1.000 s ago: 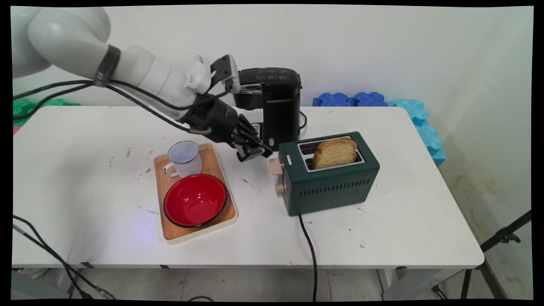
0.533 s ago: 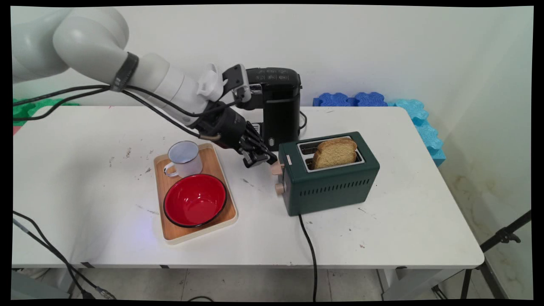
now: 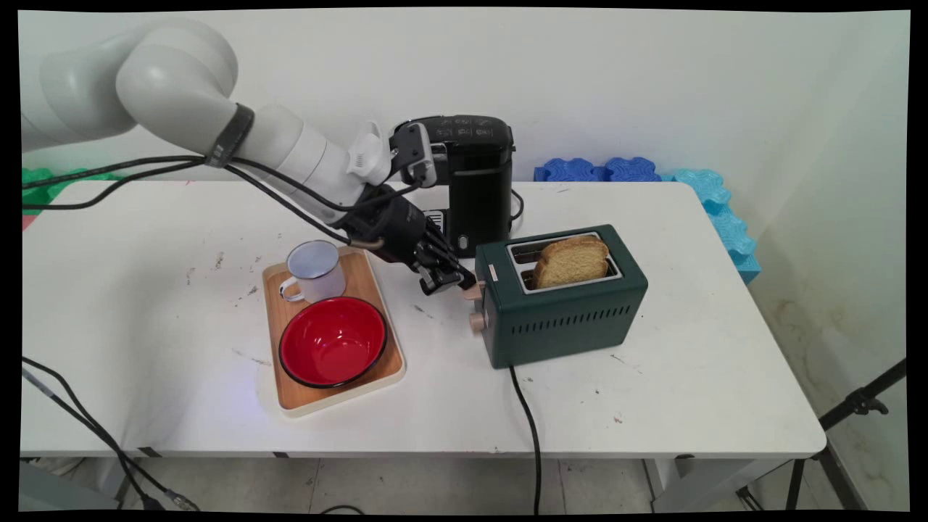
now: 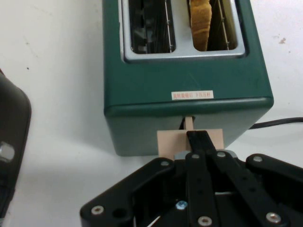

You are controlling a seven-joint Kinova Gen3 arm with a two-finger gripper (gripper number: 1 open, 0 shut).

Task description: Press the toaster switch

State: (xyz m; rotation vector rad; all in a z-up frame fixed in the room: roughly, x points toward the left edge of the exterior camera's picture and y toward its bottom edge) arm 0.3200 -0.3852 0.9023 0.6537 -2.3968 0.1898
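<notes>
Item 1. Black two-finger gripper (image 3: 451, 278) on the white arm, reaching in from the left and slanting down toward the toaster's end face. Fingers (image 4: 201, 142) clenched together, gripping nothing; in the hand view their joined tip lies on top of the lever.

Item 2. Toaster lever (image 4: 189, 140), a pale beige tab projecting from the end face of the toaster, directly under the fingertip and in contact with it. Its slot appears to run vertically down the end face, so travel lies straight below the fingers. A round beige knob (image 3: 475, 321) sits lower on the same face.

Item 3. Dark green two-slot toaster (image 3: 565, 308), long axis running away from the gripper to the right, near the middle of the worktop (image 3: 689, 377). One bread slice (image 3: 571, 261) stands high in the nearer slot; the other slot is empty. Black cord (image 3: 528, 420) trails off the front edge.

Item 4. Black coffee machine (image 3: 471, 181), just behind the gripper.

Item 5. Wooden tray (image 3: 370, 286), left of the gripper, carrying a white enamel mug (image 3: 314, 272) and a red bowl (image 3: 333, 341).
</notes>
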